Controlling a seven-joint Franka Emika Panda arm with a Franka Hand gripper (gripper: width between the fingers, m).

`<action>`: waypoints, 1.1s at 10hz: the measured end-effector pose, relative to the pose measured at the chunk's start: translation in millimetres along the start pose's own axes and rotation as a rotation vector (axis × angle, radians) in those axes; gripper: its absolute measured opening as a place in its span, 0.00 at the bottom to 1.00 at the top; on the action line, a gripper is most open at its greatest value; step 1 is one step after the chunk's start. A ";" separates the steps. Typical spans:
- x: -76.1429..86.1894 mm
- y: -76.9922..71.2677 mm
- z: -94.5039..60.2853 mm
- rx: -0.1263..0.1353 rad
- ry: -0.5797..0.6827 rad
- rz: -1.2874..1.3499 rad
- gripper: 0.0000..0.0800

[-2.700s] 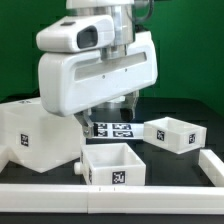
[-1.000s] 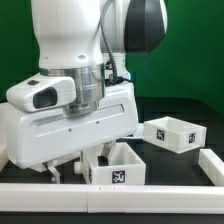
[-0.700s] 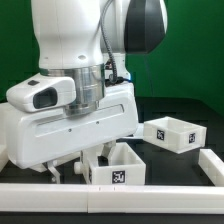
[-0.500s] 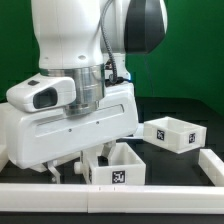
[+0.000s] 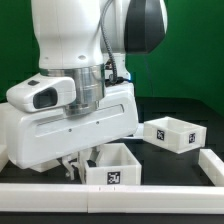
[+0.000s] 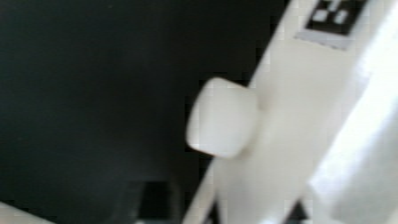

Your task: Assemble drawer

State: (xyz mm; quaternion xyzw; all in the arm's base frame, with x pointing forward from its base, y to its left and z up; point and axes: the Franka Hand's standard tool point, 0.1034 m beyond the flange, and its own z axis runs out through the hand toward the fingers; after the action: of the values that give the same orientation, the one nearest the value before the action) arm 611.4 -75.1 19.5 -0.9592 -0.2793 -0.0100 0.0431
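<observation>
Tray has shifted slightly and sits with its left wall between the fingers, knob close to them. Finger spread is small and narrowing. Risk: off-centre contact skews the tray.

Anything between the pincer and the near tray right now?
Nothing visible. The pincer sits low astride the near tray's wall, on the exterior view's left of it. The wrist view shows the tray's knob close up with only dark table next to it. Whether they touch cannot be told.
</observation>
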 end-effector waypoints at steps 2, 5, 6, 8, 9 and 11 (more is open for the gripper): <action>0.0 -0.2 0.1 0.000 0.000 0.000 0.04; 0.0 -0.2 0.1 0.000 0.000 0.000 0.04; -0.1 1.1 -0.4 -0.003 0.004 0.008 0.04; -4.3 12.1 -3.7 -0.021 0.019 0.061 0.04; -7.0 18.1 -5.4 -0.027 0.017 0.072 0.04; -7.2 32.7 -9.3 -0.043 0.022 0.069 0.04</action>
State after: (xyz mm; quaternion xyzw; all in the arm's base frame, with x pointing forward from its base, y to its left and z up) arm 622.9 -107.2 25.9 -0.9687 -0.2454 -0.0251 0.0259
